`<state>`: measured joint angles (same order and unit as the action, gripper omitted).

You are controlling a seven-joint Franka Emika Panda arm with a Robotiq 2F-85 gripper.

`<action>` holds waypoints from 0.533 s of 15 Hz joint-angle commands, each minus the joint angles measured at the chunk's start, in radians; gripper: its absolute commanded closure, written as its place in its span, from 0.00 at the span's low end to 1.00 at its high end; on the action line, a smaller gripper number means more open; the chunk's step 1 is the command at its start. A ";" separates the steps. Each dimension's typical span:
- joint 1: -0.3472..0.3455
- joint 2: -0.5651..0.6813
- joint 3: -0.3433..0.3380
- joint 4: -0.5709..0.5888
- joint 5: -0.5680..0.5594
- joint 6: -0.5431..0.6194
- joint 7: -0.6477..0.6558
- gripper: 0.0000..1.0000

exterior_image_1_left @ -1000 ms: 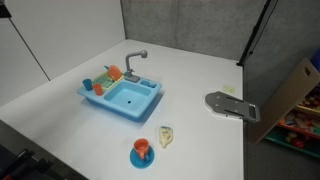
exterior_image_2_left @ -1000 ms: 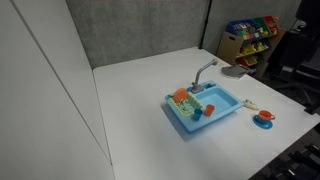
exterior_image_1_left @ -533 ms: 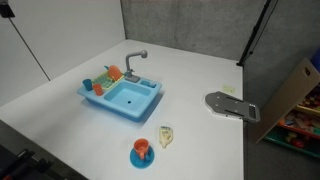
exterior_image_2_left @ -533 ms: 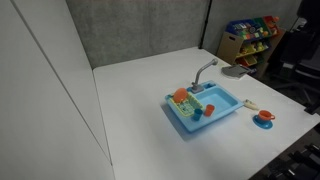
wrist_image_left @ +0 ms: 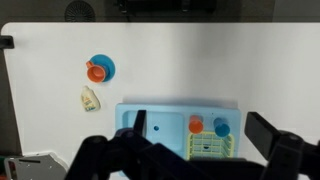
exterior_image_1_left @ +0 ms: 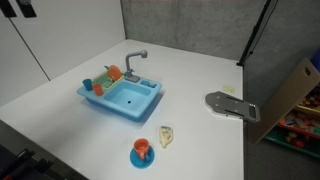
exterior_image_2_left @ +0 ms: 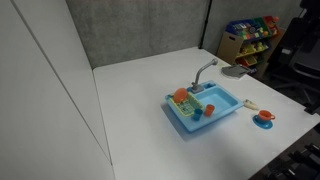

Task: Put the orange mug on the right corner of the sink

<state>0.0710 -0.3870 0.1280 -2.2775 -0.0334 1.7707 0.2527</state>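
The white table (exterior_image_1_left: 200, 70) stands before a grey wall, and a shelf of coloured toys (exterior_image_2_left: 250, 40) is at the side of the room. The orange mug (exterior_image_1_left: 142, 148) sits on a round blue saucer (exterior_image_1_left: 134, 159) on the table, near the sink (exterior_image_1_left: 110, 106) but apart from it. The wrist view shows the gripper (wrist_image_left: 190, 150). Its jaws are wide apart and hold nothing, and the sink is seen between them.
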 commanded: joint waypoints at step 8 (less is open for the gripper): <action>-0.098 0.081 -0.124 -0.031 0.076 0.228 -0.011 0.00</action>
<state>-0.0120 -0.3360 0.0136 -2.2953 0.0133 1.9319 0.2299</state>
